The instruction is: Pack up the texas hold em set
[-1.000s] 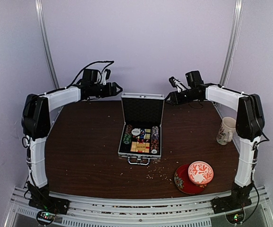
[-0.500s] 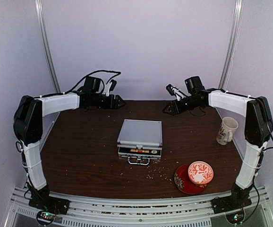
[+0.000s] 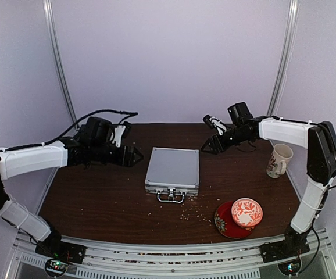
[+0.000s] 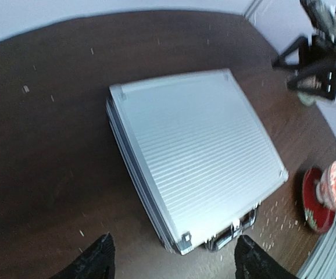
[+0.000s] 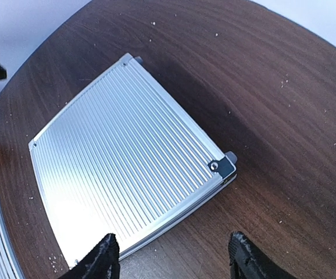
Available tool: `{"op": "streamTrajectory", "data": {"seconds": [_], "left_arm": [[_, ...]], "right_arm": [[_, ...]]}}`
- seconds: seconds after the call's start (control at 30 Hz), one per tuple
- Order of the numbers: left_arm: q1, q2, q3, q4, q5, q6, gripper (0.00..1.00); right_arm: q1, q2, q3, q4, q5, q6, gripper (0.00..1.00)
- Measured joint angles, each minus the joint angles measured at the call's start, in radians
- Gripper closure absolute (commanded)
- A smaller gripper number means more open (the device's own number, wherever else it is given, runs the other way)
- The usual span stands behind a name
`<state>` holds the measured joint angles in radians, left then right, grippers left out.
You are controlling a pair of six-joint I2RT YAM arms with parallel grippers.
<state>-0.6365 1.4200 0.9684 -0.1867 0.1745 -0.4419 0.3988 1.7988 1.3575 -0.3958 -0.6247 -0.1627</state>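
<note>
At the middle of the table (image 3: 98, 192), the case (image 3: 172, 168) is laid flat and shut, with its handle (image 3: 171, 197) turned to the near edge. The left gripper (image 3: 134, 156) and right gripper (image 3: 210, 145) are held wide, empty, apart from it.

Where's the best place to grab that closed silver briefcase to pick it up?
Probably the carry handle on the near edge of the aluminium briefcase, coming down from the robot's side. The closed case lies flat, its ribbed lid broad, while the handle juts out as a narrow bar.
</note>
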Motion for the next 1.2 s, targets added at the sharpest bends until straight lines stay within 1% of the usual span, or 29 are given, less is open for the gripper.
{"op": "streamTrajectory", "data": {"seconds": [0.17,0.27,0.33,0.43,0.5,0.63,0.73,0.87,0.97,1.07,1.2], "left_arm": [[-0.17,-0.018,-0.156,-0.014,-0.056,-0.079,0.27],[-0.24,-0.041,-0.206,0.014,-0.052,-0.111,0.22],[-0.272,-0.039,-0.216,0.054,-0.034,-0.118,0.21],[-0.31,-0.007,-0.209,0.11,-0.002,-0.117,0.21],[-0.332,0.045,-0.184,0.127,0.014,-0.111,0.21],[-0.352,0.155,-0.105,0.131,0.023,-0.103,0.21],[-0.353,0.208,-0.053,0.123,0.019,-0.098,0.21],[-0.353,0.257,-0.007,0.106,0.012,-0.09,0.21],[-0.353,0.283,0.007,0.101,0.013,-0.085,0.21],[-0.353,0.316,0.025,0.098,0.015,-0.08,0.21],[-0.353,0.348,0.05,0.086,0.017,-0.072,0.21]], "right_arm": [[0.011,0.056,-0.001,-0.02,-0.005,-0.015,0.35],[0.016,0.071,-0.001,-0.026,-0.016,-0.023,0.35],[0.018,0.078,-0.001,-0.031,-0.031,-0.032,0.35],[0.022,0.095,-0.002,-0.044,-0.057,-0.047,0.34],[0.023,0.102,-0.003,-0.053,-0.066,-0.052,0.34],[0.031,0.103,-0.003,-0.063,-0.055,-0.061,0.34],[0.037,0.103,-0.003,-0.07,-0.023,-0.066,0.36],[0.04,0.072,-0.003,-0.088,0.006,-0.066,0.46],[0.046,0.029,-0.003,-0.079,-0.01,-0.059,0.59],[0.062,0.02,0.006,-0.075,-0.051,-0.053,0.63],[0.112,0.076,0.029,-0.08,-0.082,-0.052,0.68]]}}
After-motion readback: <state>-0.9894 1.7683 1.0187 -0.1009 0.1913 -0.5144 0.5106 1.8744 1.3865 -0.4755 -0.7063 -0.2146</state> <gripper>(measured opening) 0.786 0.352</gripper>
